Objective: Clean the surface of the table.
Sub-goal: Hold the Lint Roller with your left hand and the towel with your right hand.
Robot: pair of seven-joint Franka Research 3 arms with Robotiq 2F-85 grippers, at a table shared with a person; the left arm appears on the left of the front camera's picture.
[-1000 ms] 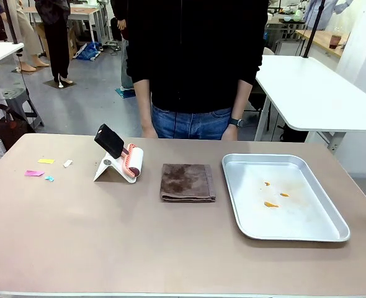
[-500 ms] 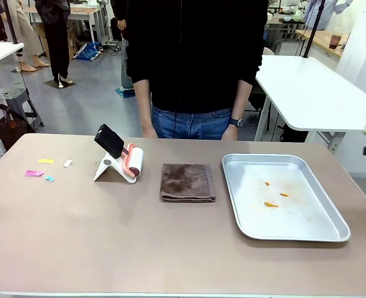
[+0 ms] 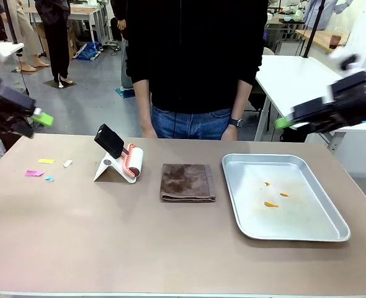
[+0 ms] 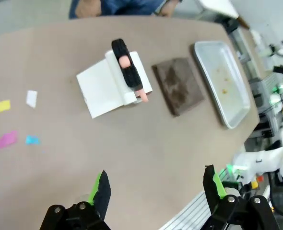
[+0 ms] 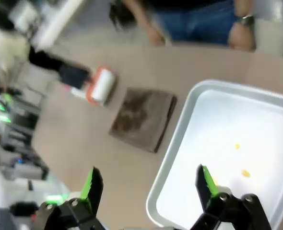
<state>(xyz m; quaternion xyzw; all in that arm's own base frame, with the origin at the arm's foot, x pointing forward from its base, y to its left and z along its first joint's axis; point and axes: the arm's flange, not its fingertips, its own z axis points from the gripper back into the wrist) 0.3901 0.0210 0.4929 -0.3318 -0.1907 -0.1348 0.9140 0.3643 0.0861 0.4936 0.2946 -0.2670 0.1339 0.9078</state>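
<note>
Left wrist catches coloured scraps [image 4: 6, 139] on the desk [image 4: 132, 148], right wrist the tray [image 5: 261, 129]; both arms hover high, left fingers [image 4: 102, 189] and right fingers [image 5: 206, 184] released.

Black left pincer [image 4: 156, 184], two fingers with bright green pads [image 4: 96, 188], silver screws [image 4: 82, 205] at knuckles, right pincer [image 5: 147, 179] alike, person [image 3: 195, 56] in black long-sleeved top, blue jeans, dark wristwatch [image 3: 235, 122]

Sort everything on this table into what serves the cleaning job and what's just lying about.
For the job: table; paper scraps to clear; lint roller; brown cloth; metal tray with orange stains to wipe.
Probably just lying about: white table behind.
</note>
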